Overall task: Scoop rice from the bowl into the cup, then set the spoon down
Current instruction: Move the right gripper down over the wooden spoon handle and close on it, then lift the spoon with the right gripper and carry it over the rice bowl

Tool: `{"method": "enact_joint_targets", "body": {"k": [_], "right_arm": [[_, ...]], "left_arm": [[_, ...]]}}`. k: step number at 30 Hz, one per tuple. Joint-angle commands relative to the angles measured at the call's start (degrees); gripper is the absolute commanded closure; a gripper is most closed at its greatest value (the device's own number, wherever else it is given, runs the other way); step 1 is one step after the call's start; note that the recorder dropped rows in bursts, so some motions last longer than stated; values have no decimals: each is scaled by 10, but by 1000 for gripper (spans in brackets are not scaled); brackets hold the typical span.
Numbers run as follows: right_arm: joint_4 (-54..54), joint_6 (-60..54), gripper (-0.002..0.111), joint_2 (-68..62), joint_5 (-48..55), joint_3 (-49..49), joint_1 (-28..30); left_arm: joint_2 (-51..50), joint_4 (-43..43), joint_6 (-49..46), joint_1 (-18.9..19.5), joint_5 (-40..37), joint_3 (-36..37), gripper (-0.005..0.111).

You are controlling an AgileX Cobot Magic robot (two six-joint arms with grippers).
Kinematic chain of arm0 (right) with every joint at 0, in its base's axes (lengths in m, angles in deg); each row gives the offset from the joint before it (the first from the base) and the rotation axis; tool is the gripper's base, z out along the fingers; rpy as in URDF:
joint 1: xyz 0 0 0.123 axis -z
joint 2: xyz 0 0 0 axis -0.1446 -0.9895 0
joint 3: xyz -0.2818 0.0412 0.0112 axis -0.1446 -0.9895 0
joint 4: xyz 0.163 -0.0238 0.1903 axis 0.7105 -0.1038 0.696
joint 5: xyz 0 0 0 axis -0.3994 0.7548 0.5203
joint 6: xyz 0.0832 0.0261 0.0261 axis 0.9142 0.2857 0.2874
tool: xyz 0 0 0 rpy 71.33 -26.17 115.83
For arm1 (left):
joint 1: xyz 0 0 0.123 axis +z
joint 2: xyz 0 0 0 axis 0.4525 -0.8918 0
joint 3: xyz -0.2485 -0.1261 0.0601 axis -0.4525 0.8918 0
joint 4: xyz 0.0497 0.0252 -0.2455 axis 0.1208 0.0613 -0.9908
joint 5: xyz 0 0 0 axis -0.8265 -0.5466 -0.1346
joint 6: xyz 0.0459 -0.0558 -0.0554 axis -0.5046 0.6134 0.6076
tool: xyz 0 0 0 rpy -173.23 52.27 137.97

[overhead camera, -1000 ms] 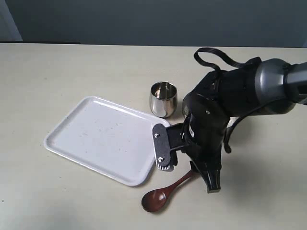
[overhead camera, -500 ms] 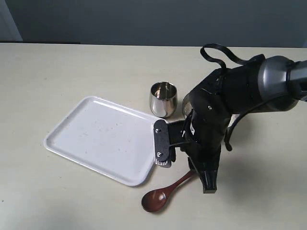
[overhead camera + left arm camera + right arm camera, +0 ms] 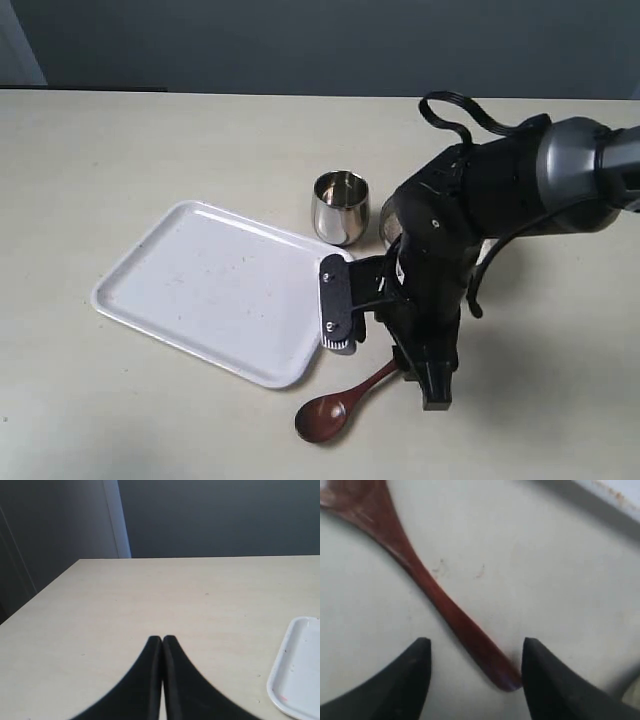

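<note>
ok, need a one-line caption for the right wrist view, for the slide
Open right gripper straddling the handle end of the wooden spoon, which lies flat on the table.

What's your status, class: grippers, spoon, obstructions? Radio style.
Left gripper shut, empty. Right gripper open, astride handle end of spoon. Spoon flat on table beside tray. Nothing blocking; bowl partly in view behind right arm.

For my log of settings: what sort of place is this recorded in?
Probably a lab bench, not a kitchen: a pale tabletop before a plain dark wall, with a white tray, steel cup and wooden spoon.
</note>
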Motion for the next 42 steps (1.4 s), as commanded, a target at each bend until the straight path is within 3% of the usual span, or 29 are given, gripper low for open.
{"method": "enact_joint_targets", "body": {"k": [1, 8, 10, 13, 17, 24, 32, 36, 42], "right_arm": [[5, -8, 55, -26, -7, -3, 3], [10, -8, 55, -44, -18, -3, 3], [15, -8, 60, -48, -18, -3, 3], [22, -8, 87, -52, -16, -3, 3], [30, -8, 109, -52, 1, -3, 3], [30, -14, 109, -20, 100, -3, 3], [-2, 28, 109, 98, 120, -3, 3], [-84, 89, 109, 170, 100, -3, 3], [-427, 262, 109, 209, 73, -3, 4]], "left_arm": [[2, 2, 2, -4, 8, -1, 106], [2, 2, 2, -5, 8, -1, 106], [2, 2, 2, -5, 8, -1, 106], [2, 2, 2, -5, 8, -1, 106], [2, 2, 2, -5, 8, -1, 106], [2, 2, 2, -5, 8, -1, 106], [2, 2, 2, -5, 8, -1, 106], [2, 2, 2, -3, 8, -1, 106], [2, 2, 2, -3, 8, -1, 106]]}}
